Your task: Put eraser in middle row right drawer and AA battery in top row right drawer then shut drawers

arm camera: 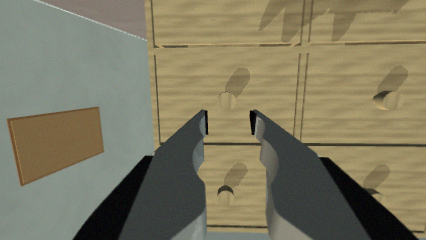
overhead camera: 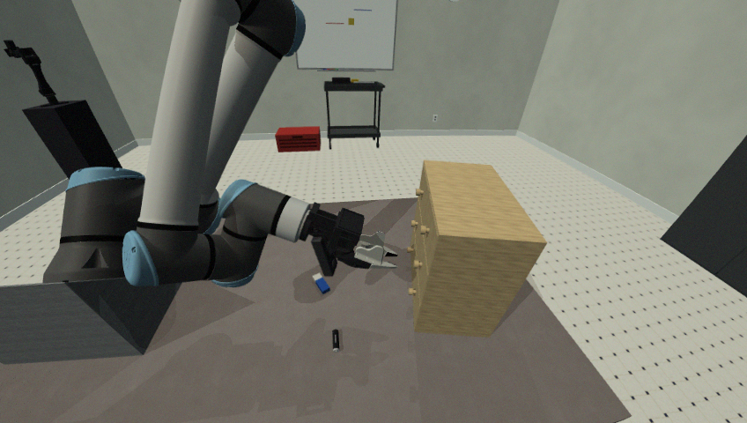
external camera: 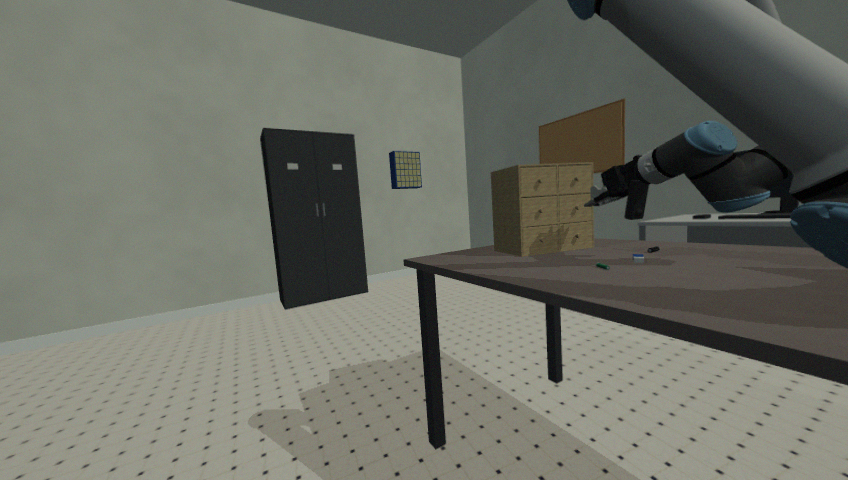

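The wooden chest (overhead camera: 474,199) (external camera: 505,208) stands upright, its drawers apparently shut. The right middle drawer (external camera: 566,203) (arm camera: 185,90) and right top drawer (external camera: 566,175) (arm camera: 247,200) show round knobs; the wrist view is upside down. My gripper (overhead camera: 396,260) (external camera: 589,204) (arm camera: 228,112) is partly open and empty, a short way in front of the right column, near the middle knob's height. The knob (arm camera: 227,101) is not between the fingers. The blue and white eraser (overhead camera: 321,283) (external camera: 637,257) lies on the table. A black cylinder with a silver end (overhead camera: 336,340) (external camera: 653,249), seemingly the AA battery, lies apart from it.
A small green cylinder (external camera: 602,266) lies on the table (overhead camera: 235,367) (external camera: 702,285) on the eraser's other side from the black one; in the top view it is not visible. The arm's base block (overhead camera: 62,324) stands opposite the chest front.
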{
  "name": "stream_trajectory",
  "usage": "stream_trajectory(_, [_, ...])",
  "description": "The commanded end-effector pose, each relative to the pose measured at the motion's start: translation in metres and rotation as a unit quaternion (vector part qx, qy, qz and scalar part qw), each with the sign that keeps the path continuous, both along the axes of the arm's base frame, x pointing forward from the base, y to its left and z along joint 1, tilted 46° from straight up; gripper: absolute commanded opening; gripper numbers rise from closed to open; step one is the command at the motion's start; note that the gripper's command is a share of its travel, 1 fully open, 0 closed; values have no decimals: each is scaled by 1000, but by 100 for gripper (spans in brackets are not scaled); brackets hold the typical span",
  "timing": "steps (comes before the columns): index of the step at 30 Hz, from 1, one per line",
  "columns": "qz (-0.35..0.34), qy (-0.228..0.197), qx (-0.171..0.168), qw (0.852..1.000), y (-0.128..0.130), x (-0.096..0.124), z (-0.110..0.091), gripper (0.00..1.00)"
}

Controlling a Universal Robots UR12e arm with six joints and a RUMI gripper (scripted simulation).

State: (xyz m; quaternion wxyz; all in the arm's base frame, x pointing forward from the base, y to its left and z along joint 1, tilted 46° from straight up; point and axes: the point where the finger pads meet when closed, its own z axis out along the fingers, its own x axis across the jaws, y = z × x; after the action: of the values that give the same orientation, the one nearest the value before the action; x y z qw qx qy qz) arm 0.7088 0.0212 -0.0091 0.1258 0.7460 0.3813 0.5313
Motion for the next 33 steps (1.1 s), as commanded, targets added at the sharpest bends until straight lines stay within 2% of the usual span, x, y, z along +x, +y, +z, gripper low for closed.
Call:
stream_trajectory(1, [0, 0, 0, 1000, 1, 9, -3, 20])
stream_trajectory(14, [0, 0, 0, 1000, 3, 17, -7, 20])
stream_trajectory(33, [0, 0, 0, 1000, 3, 18, -7, 20])
